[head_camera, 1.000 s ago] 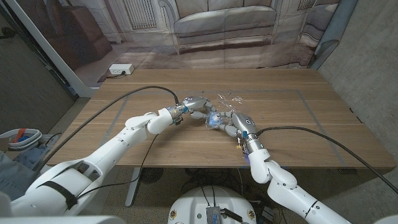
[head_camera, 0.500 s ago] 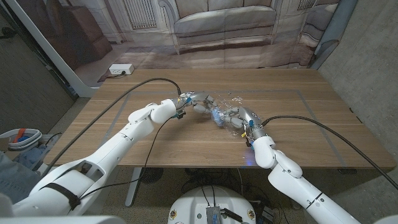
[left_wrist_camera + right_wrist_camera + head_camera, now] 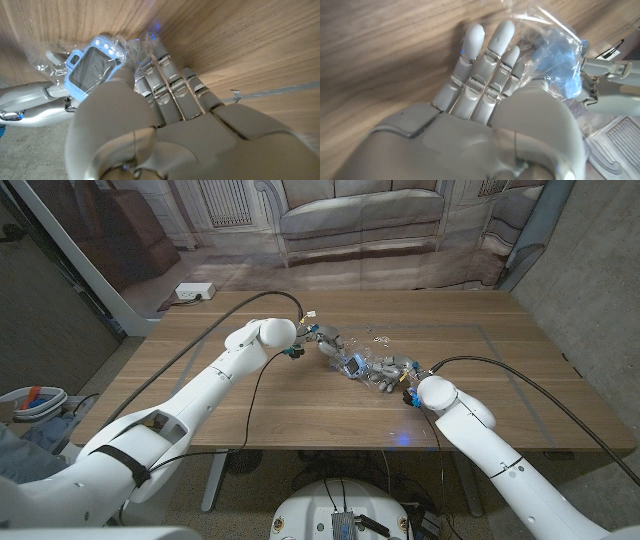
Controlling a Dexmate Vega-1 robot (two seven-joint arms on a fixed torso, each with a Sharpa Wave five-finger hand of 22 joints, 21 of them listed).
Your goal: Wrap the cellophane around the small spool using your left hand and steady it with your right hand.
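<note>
A small light-blue object with a dark face [image 3: 354,366] sits mid-table inside crinkled clear cellophane [image 3: 375,340]. My left hand [image 3: 328,343] holds it from the left. In the left wrist view the thumb presses on the blue object [image 3: 92,62], with the left hand's [image 3: 165,115] fingers behind it and cellophane [image 3: 130,47] around it. My right hand [image 3: 392,372] holds the bundle from the right. The right wrist view has the blue object [image 3: 557,70] beyond the right hand's [image 3: 485,95] thumb tip, beside the straight fingers, under the cellophane [image 3: 545,20].
The wooden table [image 3: 480,395] carries a faint taped rectangle outline. Black cables [image 3: 215,332] trail from both arms across the top. A white power strip [image 3: 194,292] lies on the table at the far left corner.
Both forearms have swung outward and farther over the table, elbows raised. The wrapped blue object has shifted slightly right, still between the two hands.
</note>
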